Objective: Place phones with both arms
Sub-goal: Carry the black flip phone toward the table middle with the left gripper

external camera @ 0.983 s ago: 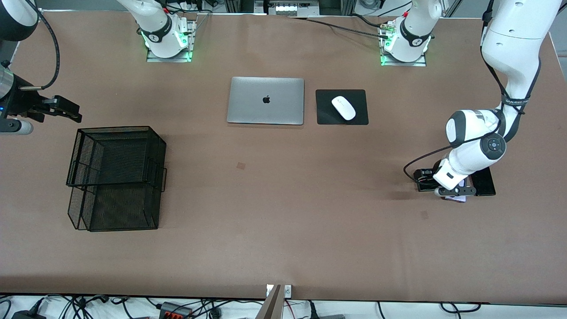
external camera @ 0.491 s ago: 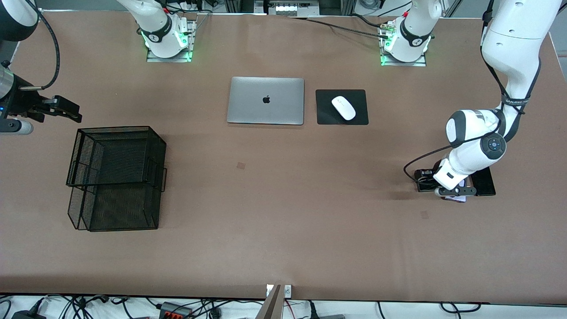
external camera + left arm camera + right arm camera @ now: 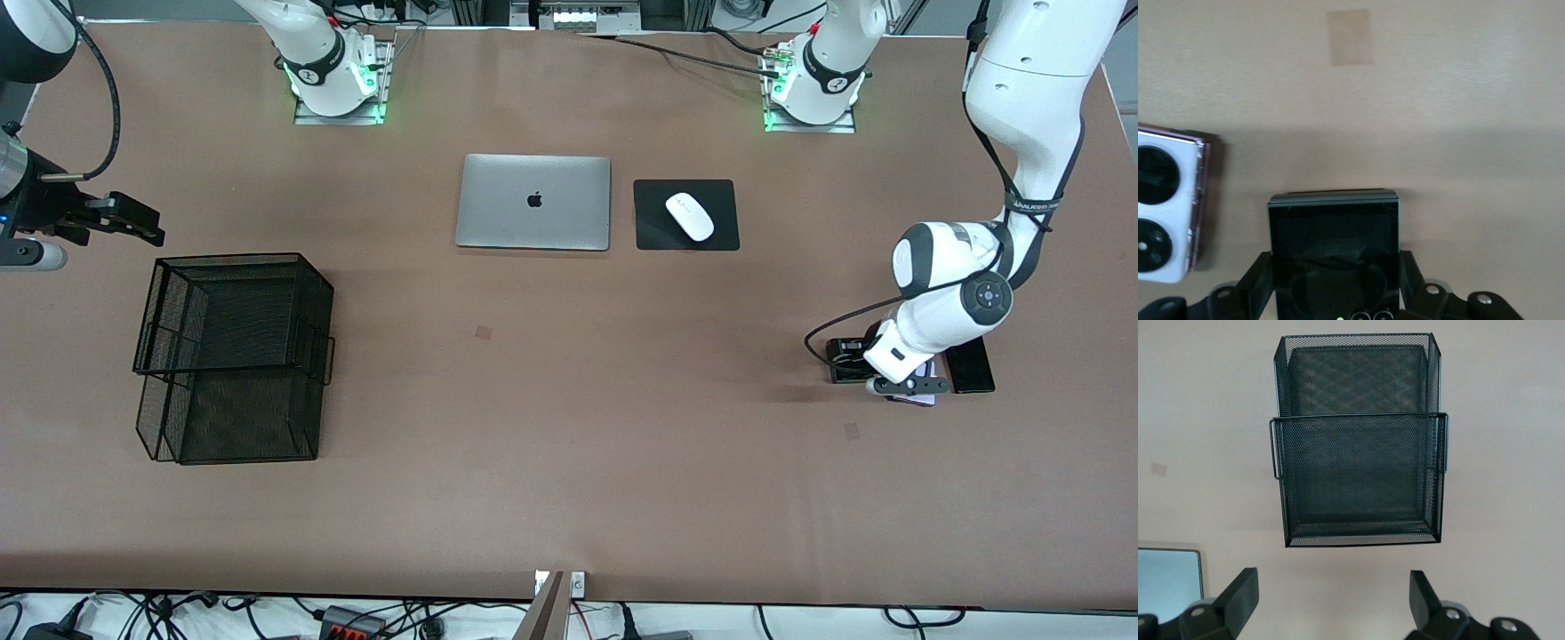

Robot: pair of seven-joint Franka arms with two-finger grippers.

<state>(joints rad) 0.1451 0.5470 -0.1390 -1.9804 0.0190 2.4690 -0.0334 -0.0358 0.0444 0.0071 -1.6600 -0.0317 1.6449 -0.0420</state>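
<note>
My left gripper is shut on the small square black flip phone, one finger on each side edge, low over the table near the left arm's end. The hand hides that phone in the front view. Beside it on the table lies the lavender-white phone with two black camera circles. The long slim black phone lies next to the hand, partly under the arm. My right gripper hangs open and empty at the right arm's end, waiting.
A black two-tier wire mesh basket stands near the right arm's end. A closed silver laptop and a white mouse on a black pad lie between the bases.
The left hand has shifted slightly toward the right arm's end with the black flip phone in its grip. The right arm has not moved.
</note>
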